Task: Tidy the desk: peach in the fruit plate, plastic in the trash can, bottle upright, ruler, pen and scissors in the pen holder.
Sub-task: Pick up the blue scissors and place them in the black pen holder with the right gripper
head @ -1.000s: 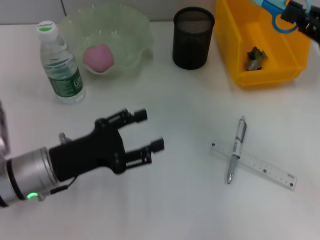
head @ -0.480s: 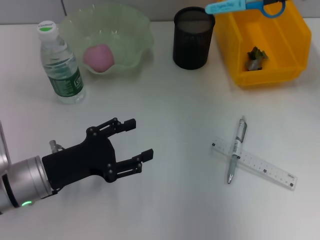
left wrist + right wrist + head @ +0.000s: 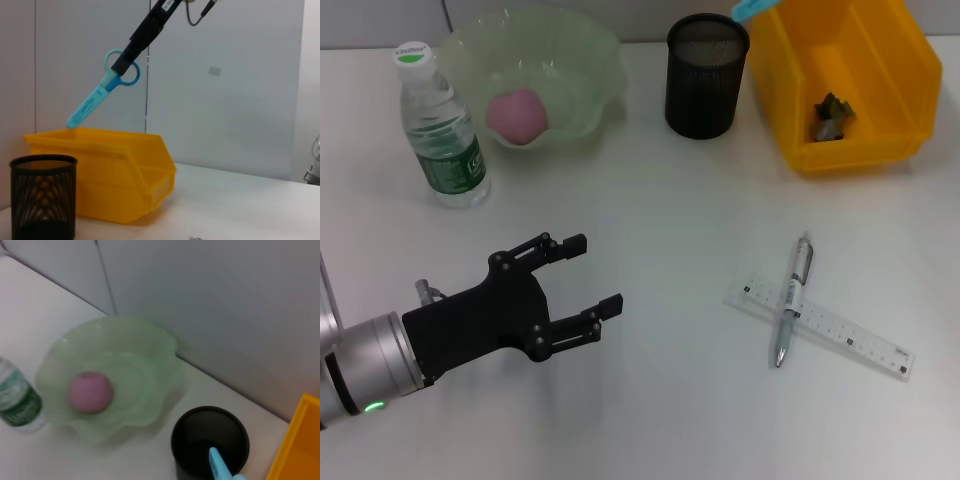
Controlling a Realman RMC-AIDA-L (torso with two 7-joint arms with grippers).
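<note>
My right gripper (image 3: 123, 61) is shut on the handles of the blue scissors (image 3: 98, 98) and holds them in the air, blades slanting down. In the right wrist view the scissors tip (image 3: 219, 467) hangs over the mouth of the black mesh pen holder (image 3: 210, 439); the head view shows only the tip (image 3: 751, 9) by the holder (image 3: 706, 76). A silver pen (image 3: 793, 297) lies across a clear ruler (image 3: 820, 325) at the right. The pink peach (image 3: 517, 113) lies in the green fruit plate (image 3: 582, 50). The bottle (image 3: 442, 130) stands upright. My left gripper (image 3: 595, 272) is open and empty over the table.
A yellow bin (image 3: 910, 80) stands at the back right beside the pen holder, with a small dark piece of plastic (image 3: 832, 116) inside it. A wall rises behind the table's far edge.
The scissors have moved left from over the yellow bin to the pen holder, and the right gripper has left the head view. My left gripper drew back toward the lower left, then held still.
</note>
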